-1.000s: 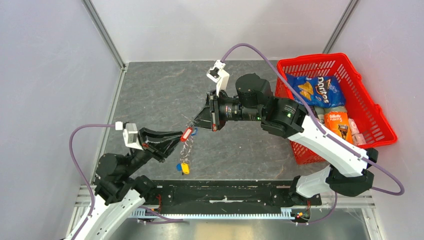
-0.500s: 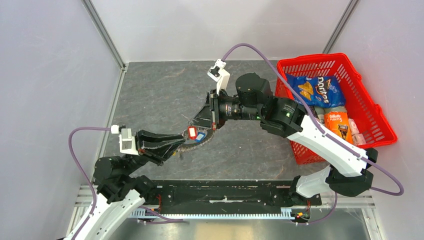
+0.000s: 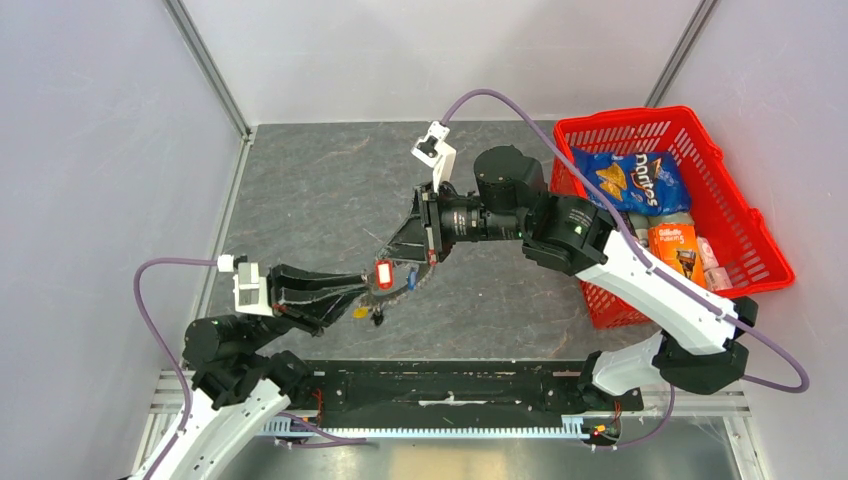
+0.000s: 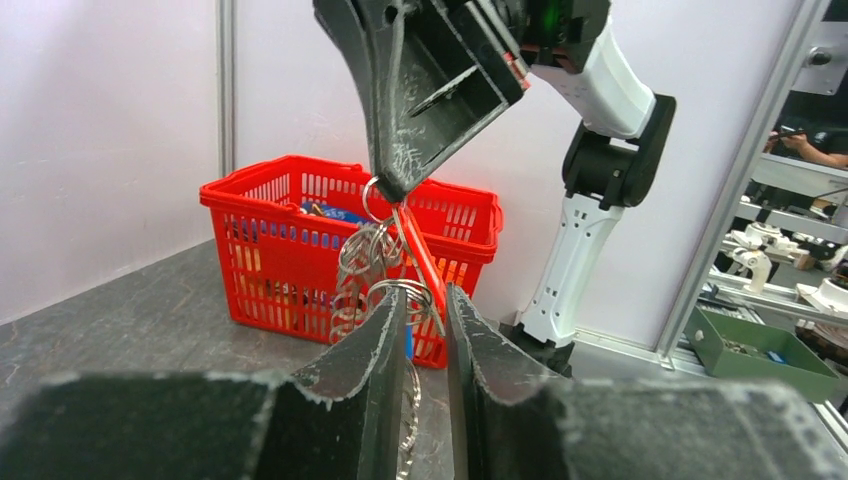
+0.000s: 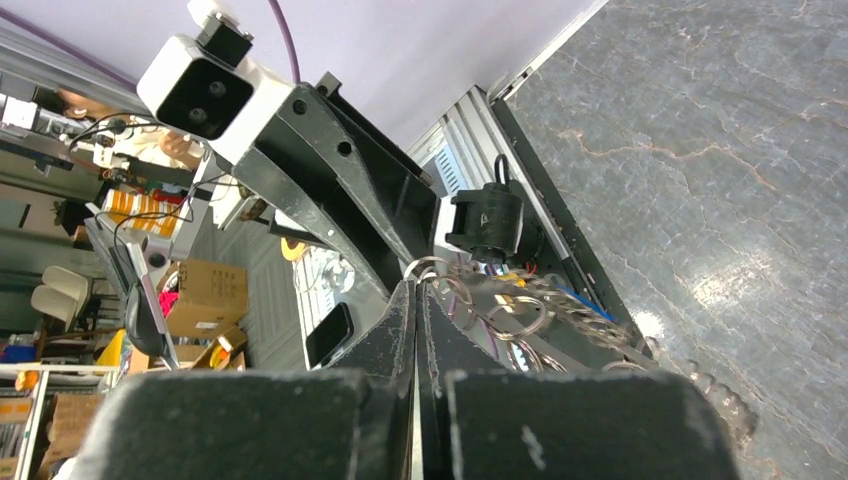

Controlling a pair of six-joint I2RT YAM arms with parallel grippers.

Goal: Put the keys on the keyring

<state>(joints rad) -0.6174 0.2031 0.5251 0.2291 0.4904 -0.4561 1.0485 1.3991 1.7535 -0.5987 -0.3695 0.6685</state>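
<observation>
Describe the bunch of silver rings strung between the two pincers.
The bunch of thin silver metal rings is a linked cluster of shiny wire loops in several sizes. Its top loop is pinched in the shut right pincer, and the rest hangs down. A red plastic tag slants through it. Lower loops drop between the fingers of the left pincer; whether they grip is unclear.

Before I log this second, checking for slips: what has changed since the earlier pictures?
The left tool drew back slightly toward the near-left, staying among the rings; the dangling yellow tag swung in closer beneath it. The right tool stayed shut on the top ring, and the red basket did not move.
</observation>
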